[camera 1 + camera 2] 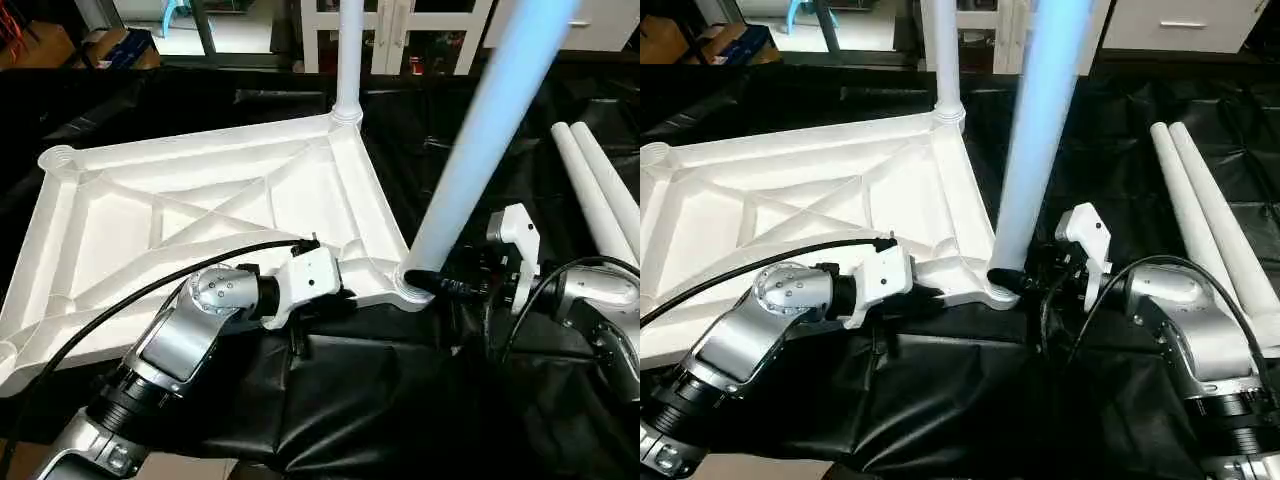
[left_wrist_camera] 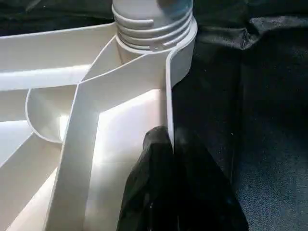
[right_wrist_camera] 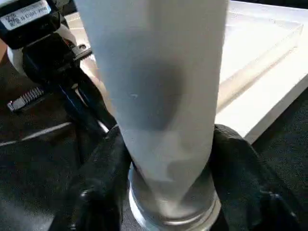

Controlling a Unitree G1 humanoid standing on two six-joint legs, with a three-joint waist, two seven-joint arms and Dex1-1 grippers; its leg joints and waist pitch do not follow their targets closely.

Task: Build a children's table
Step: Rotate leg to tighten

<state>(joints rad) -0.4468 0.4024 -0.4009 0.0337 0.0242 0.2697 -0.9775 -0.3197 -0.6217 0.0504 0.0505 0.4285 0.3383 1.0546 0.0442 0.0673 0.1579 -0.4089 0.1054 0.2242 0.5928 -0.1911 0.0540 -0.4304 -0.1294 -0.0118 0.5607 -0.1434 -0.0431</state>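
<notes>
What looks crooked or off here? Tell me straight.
The near leg leans to the side in its corner socket, while the far leg stands straight. The right gripper clasps the leaning leg's base; the left gripper pinches the tabletop rim. Two spare legs lie on the black cloth.

Two legs (image 1: 350, 60) in tabletop (image 1: 200, 230) sockets, two spare legs (image 1: 1205, 210) right

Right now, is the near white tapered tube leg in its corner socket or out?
In. The leg stands with its threaded base seated in the round socket.
</notes>
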